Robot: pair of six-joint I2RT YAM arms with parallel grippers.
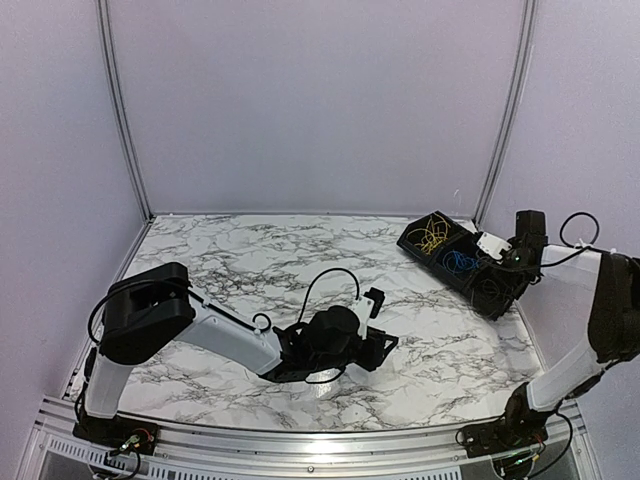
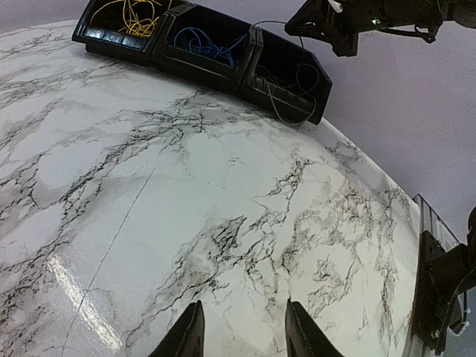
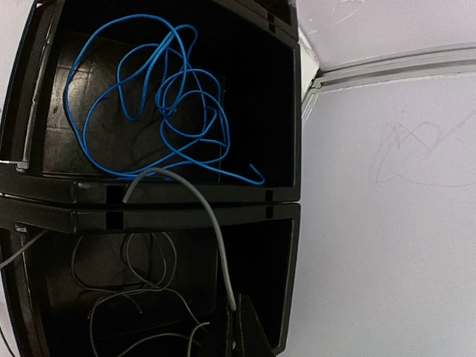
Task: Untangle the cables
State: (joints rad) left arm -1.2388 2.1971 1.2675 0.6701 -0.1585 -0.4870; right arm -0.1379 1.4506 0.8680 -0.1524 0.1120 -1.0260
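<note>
Cables lie in a black three-bay tray (image 2: 246,68) at the far right corner of the bench (image 2: 223,186). The yellow cable (image 1: 432,238) is in the far bay, the blue cable (image 3: 160,104) in the middle and the grey cable (image 3: 216,238) in the nearest. I see the right pincer (image 3: 239,327) closed tight on a grey cable strand above that bay. The left pincer (image 2: 242,338) is half open, empty, low over the bench.

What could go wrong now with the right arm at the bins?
The right jaws pinch a thin wire whose free end lies across the divider toward the blue cable; pulling may snag it. The wire's loops in the bin could knot tighter. A hard tug might drag the bin.
</note>
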